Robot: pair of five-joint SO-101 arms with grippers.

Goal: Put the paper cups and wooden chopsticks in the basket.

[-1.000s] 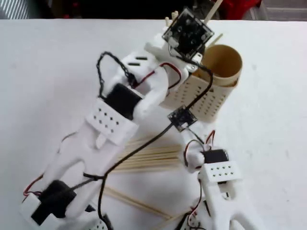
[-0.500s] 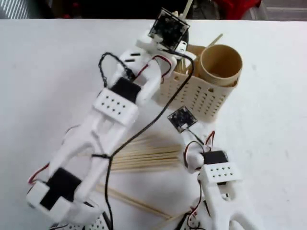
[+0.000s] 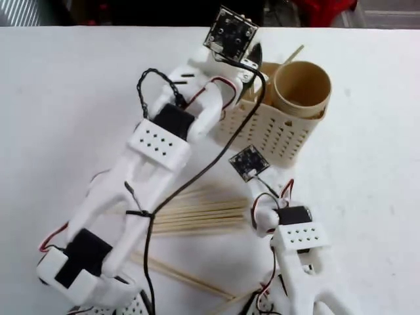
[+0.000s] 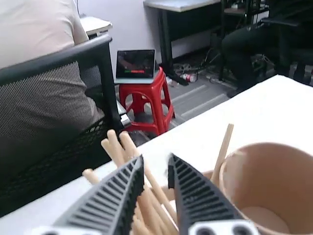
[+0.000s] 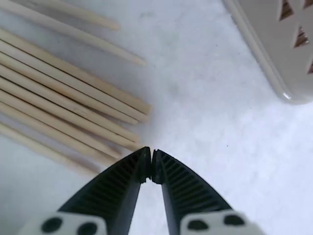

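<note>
I have the left jaws, at the end of the left arm (image 3: 157, 141), standing a little apart with a narrow gap between the tips. I can see nothing pinched in them. They hang over the basket (image 3: 275, 134). Just under and beyond the tips, the standing chopsticks (image 4: 120, 144) rise on end out of the basket, and a few show through the gap. Close beside these jaws the paper cup (image 4: 269, 183) sits upright in the basket, mouth open. A lone chopstick (image 4: 225, 144) leans up between the jaws and the cup's rim.

On the right arm (image 3: 295, 236), the right jaws are closed tip to tip with nothing between them, and they point down at the white table (image 5: 205, 98). The loose chopsticks (image 5: 63, 93) lie flat in a row just ahead of these tips and off to one side. Their nearest ends come close to the jaws but stay apart from them. A lower corner of the basket lies ahead on the other side, clear of the tips.

From above, I see that row stretching across the table from the right jaws toward the left arm. A few stray chopsticks lie farther back from both sets of jaws, nearer the arm bases.
</note>
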